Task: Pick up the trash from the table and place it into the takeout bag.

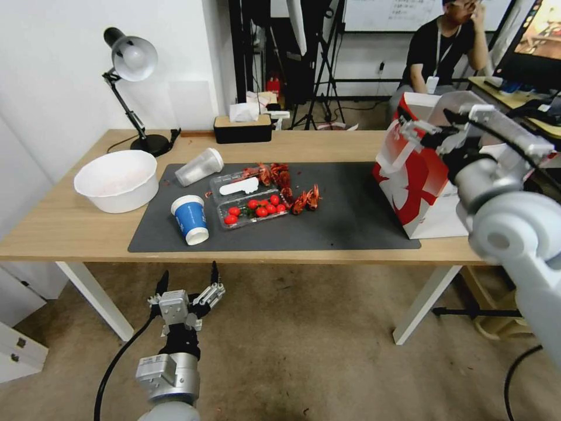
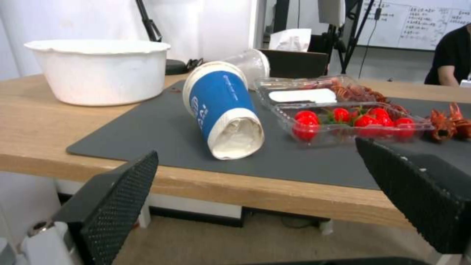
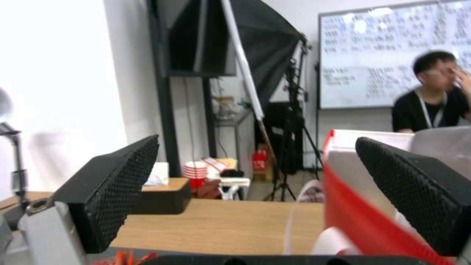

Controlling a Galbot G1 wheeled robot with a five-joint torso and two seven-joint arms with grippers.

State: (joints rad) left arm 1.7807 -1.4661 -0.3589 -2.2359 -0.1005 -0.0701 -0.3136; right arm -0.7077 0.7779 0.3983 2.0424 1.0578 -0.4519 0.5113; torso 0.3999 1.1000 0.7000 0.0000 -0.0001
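On the dark mat of the table [image 1: 70, 228] a blue-and-white paper cup [image 1: 190, 219] [image 2: 223, 114] lies on its side. Behind it a clear plastic cup [image 1: 198, 166] [image 2: 252, 64] also lies tipped over. A white bowl [image 1: 117, 181] [image 2: 101, 70] stands at the left end. The white and red takeout bag [image 1: 418, 181] [image 3: 353, 206] stands at the right end. My left gripper [image 1: 187, 289] [image 2: 255, 149] is open, in front of the table's front edge, facing the blue cup. My right gripper [image 1: 435, 128] [image 3: 257, 141] is open and empty at the bag's top edge.
A clear clamshell box with cherry tomatoes [image 1: 254, 209] [image 2: 351, 119] and red crayfish shells [image 1: 307, 199] lie mid-mat. A desk lamp [image 1: 131, 64] and a black tissue box [image 1: 242, 128] stand along the back edge. A seated person is behind the bag.
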